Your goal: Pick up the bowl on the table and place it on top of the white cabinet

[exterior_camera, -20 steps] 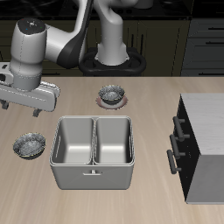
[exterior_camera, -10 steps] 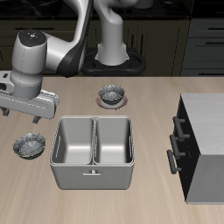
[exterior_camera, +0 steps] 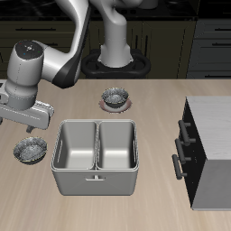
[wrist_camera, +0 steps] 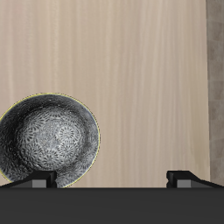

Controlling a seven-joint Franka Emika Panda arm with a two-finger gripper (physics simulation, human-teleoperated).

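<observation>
Grey speckled, the bowl is sitting on the tabletop at the exterior frame's left edge, beside the basin. Your hand is hovering above, fingers apart; centre one finger over the rim.

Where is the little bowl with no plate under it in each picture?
Exterior view: the bowl sits on the table just under the arm's gripper, beside the metal basin.
Wrist view: the same bowl fills much of the picture, right by one of the jaws.
Shared landmark: the basin; its grey edge shows along one side of the wrist view.
</observation>
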